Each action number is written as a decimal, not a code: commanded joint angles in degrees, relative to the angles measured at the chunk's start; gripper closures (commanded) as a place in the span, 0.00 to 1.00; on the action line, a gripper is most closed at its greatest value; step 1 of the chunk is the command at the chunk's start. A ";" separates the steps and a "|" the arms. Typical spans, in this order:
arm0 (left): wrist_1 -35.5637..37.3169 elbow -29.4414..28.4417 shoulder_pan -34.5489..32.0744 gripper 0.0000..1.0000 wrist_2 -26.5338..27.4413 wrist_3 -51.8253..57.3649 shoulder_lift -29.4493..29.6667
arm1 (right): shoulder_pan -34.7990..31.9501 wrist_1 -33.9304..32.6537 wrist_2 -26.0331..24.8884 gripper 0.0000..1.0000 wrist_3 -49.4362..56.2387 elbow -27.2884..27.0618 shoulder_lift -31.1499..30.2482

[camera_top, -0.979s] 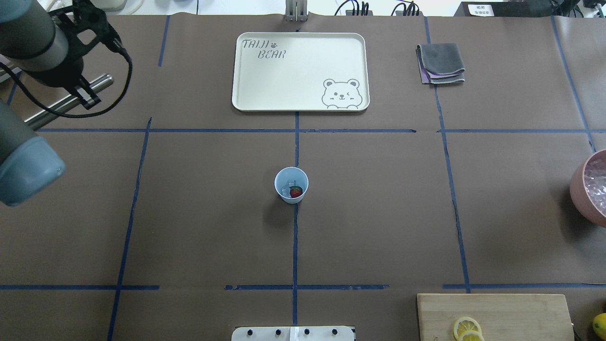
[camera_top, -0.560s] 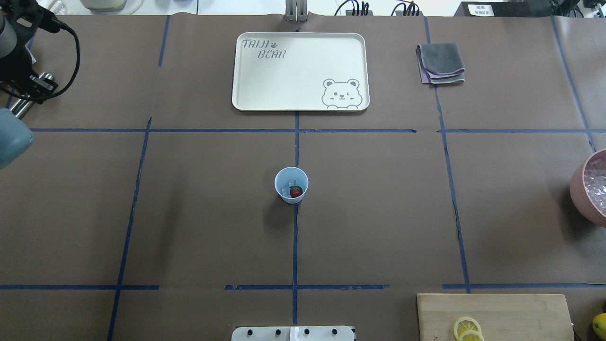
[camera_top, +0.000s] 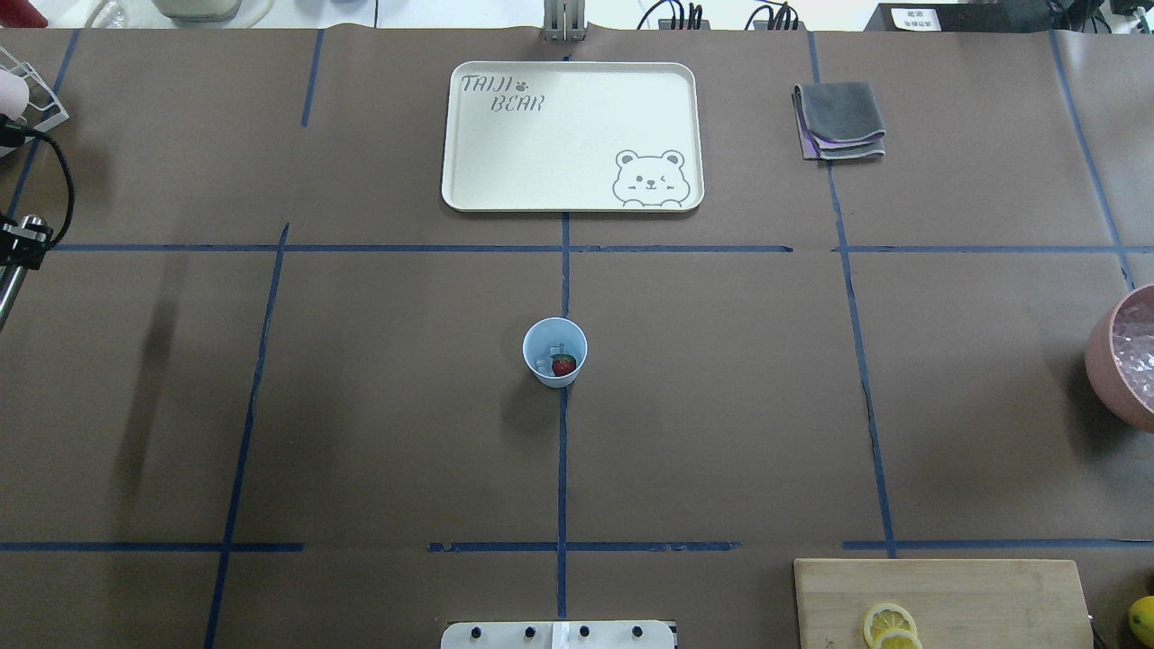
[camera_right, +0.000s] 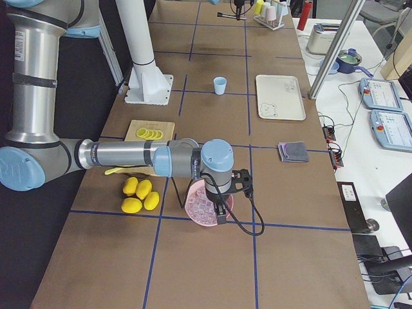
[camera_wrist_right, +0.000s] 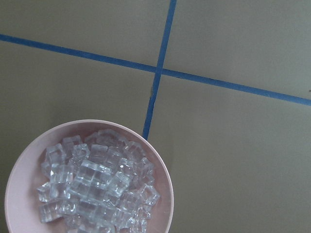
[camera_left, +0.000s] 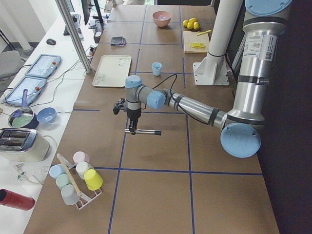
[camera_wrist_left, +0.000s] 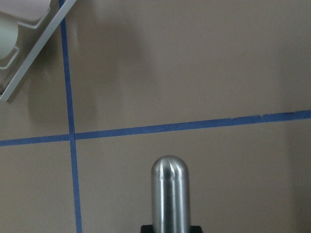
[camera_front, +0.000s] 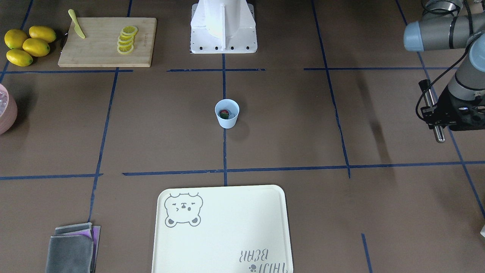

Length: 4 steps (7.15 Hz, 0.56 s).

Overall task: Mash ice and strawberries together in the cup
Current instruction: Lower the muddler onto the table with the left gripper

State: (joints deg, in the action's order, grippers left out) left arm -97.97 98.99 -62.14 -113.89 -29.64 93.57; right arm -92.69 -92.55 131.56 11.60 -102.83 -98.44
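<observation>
- Broadly, the brown surface (camera_top: 361, 406) is crossed by lines of blue tape, with everything spaced widely on it.
- At the robot's left end, the left arm (camera_left: 195, 105) reaches out, well apart from the cup. The left jaws pinch a metal rod (camera_wrist_left: 169, 194), held level above the surface, its rounded tip pointing out over a tape line.
- At the opposite end, the right arm (camera_right: 129, 154) has its wrist above the pink bowl (camera_top: 1104, 361). Whether the right jaws are spread or pressed together cannot be told.
- Across from the robot, a pale tray (camera_top: 559, 135) with a bear drawing lies flat on the far side of the surface.
- Near the robot's base on its right, a wooden cutting board (camera_front: 98, 49) carries a row of lemon slices (camera_front: 127, 40), with whole lemons (camera_front: 26, 43) just beside it.
- Inside the pink bowl lies a heap of clear cubes (camera_wrist_right: 97, 189).
- Near the middle of the surface, the light-blue cup (camera_front: 227, 122) stands upright on a tape line.
- Down in the cup sits the red strawberry (camera_top: 563, 365).
- Beside the berry in the cup, the ice (camera_top: 544, 362) shows as a few pale chunks.
</observation>
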 commanded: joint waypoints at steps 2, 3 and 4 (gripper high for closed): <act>-20.36 -14.48 0.08 0.98 -1.67 -1.47 -2.08 | 0.05 0.00 -0.16 0.00 0.00 0.00 0.35; -21.81 -16.18 0.08 0.98 -5.77 -1.47 -2.08 | -0.03 0.00 -0.25 0.00 0.00 -0.09 0.35; -22.00 -16.28 0.08 0.97 -6.86 -1.47 -2.25 | 0.05 0.00 -0.34 0.00 0.00 -0.09 0.44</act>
State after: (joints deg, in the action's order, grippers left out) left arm -118.38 84.02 -62.06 -118.49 -31.09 91.48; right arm -92.69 -92.55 131.32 11.60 -102.90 -98.10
